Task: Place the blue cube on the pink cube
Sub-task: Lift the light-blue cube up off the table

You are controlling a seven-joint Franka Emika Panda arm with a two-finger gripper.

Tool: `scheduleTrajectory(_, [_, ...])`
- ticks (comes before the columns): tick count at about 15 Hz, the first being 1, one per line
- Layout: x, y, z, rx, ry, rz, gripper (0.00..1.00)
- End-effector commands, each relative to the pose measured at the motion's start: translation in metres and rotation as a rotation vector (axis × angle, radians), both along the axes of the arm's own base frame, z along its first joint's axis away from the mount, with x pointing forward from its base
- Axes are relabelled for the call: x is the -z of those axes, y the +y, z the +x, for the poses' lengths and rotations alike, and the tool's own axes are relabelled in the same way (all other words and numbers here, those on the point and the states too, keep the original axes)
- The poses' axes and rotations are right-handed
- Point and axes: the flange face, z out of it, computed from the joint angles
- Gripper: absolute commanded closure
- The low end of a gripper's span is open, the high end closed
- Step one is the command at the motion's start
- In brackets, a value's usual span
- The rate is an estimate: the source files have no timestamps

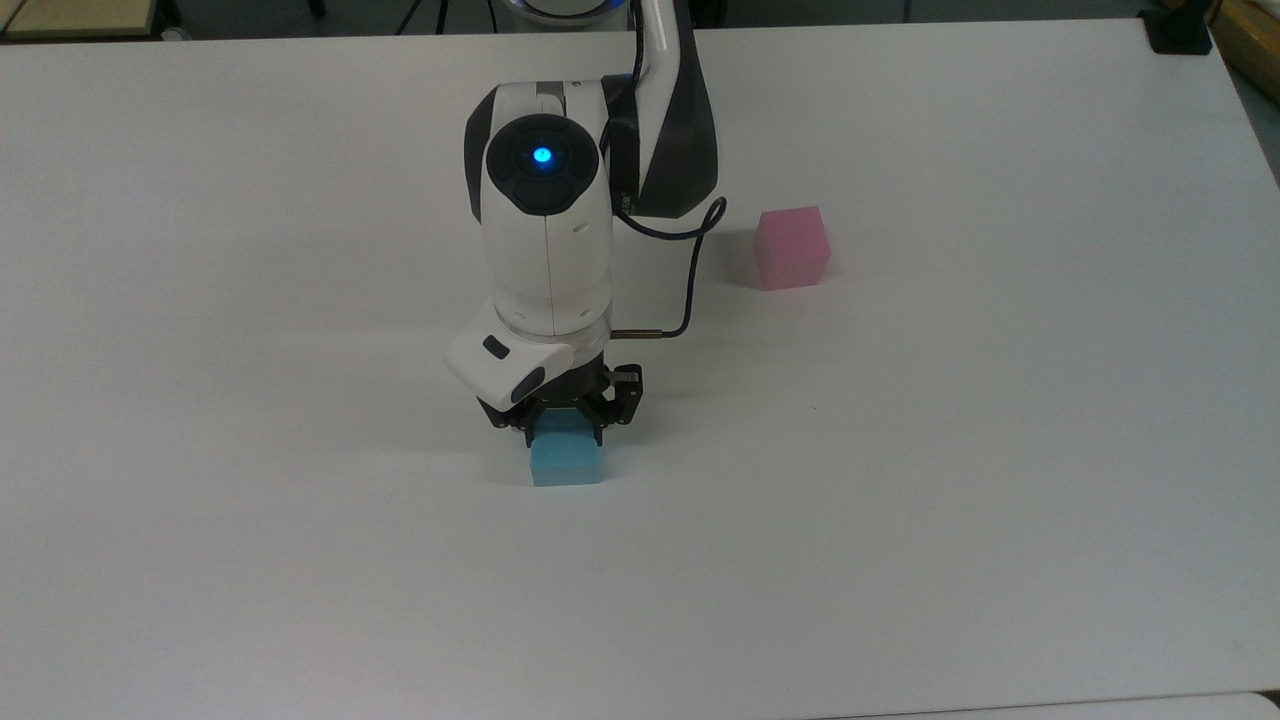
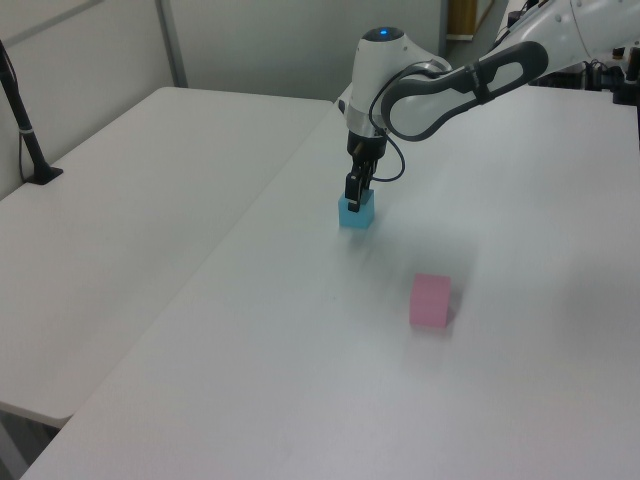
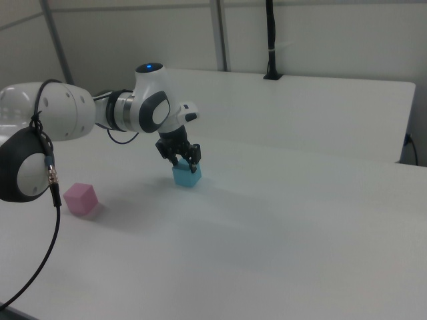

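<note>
The blue cube (image 1: 567,462) rests on the white table (image 1: 900,520), in the middle of the top view. My gripper (image 1: 565,433) points straight down over it, with a finger at each side of the cube, closing on it. The arm's wrist hides the cube's far edge in the top view. In the left view the blue cube (image 2: 356,213) sits under the gripper (image 2: 357,196); in the right view the blue cube (image 3: 187,175) sits below the gripper (image 3: 181,160). The pink cube (image 1: 791,247) stands alone toward the top view's upper right, also pink cube (image 2: 431,301) and pink cube (image 3: 81,198).
A black cable (image 1: 690,280) loops off the wrist toward the pink cube. A black mount (image 1: 1178,30) sits at the table's far right corner in the top view. A black pole (image 2: 25,130) stands on the neighbouring table at the left view's left.
</note>
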Motion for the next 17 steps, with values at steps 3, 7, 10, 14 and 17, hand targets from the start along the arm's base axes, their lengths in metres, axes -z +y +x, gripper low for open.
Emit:
scheduleTrajectory(3, [-0.031,-0.001,0.001,0.010,-0.042,-0.020,0.68])
scheduleTrajectory(7, [-0.088,-0.007,-0.015,0.023,-0.018,-0.026,0.68])
scheduleTrajectory(10, [-0.139,-0.016,-0.029,0.039,-0.041,-0.021,0.68])
scheduleTrajectory(14, [-0.187,-0.022,-0.050,0.053,-0.039,-0.019,0.68])
scheduleTrajectory(17, [-0.211,-0.034,-0.061,0.074,-0.019,-0.017,0.68])
